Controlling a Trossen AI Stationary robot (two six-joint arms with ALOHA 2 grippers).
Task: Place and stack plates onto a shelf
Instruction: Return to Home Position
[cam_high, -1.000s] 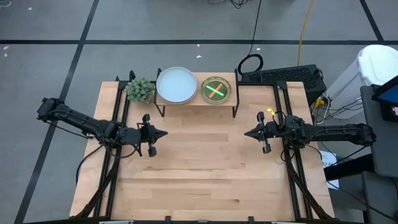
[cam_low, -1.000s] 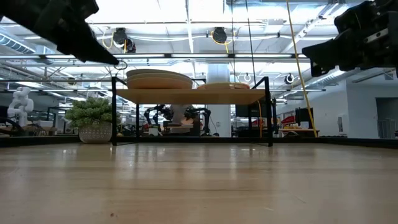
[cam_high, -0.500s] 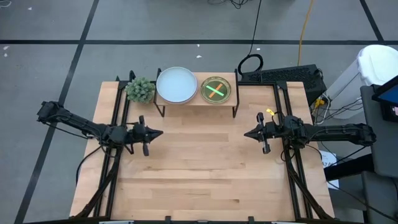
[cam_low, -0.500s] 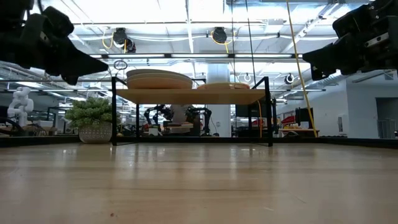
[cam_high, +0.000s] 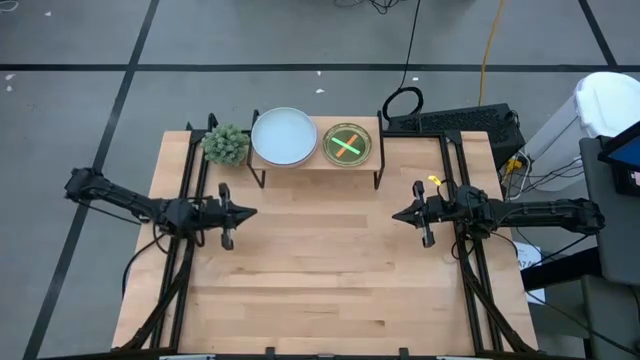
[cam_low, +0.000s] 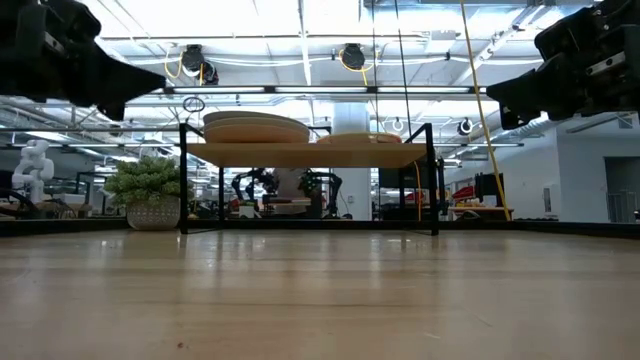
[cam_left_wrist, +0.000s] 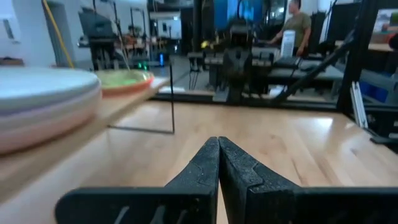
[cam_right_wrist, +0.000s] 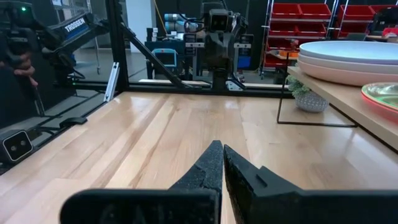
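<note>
The shelf (cam_high: 316, 164), a low light-wood platform on thin dark legs, stands at the table's far edge. On its left half lies a stack of larger plates (cam_high: 284, 136) with a pale one on top. On its right half sits a stack of smaller translucent plates (cam_high: 348, 145), the top one green. My left gripper (cam_high: 252, 212) hovers shut and level over the table's left side, holding nothing. My right gripper (cam_high: 396, 214) hovers shut and level over the right side, also holding nothing. Both point toward the table's middle.
A small potted plant (cam_high: 226, 144) stands left of the shelf at the far edge. A black cable loop (cam_high: 403, 102) and dark equipment (cam_high: 460, 124) lie at the far right. Bare wood (cam_high: 320, 270) spreads between the two arms and toward the near edge.
My left gripper has drawn back toward the table's left edge, tipping from a downward slant to level. It has stayed shut. The plates and shelf have not moved.
</note>
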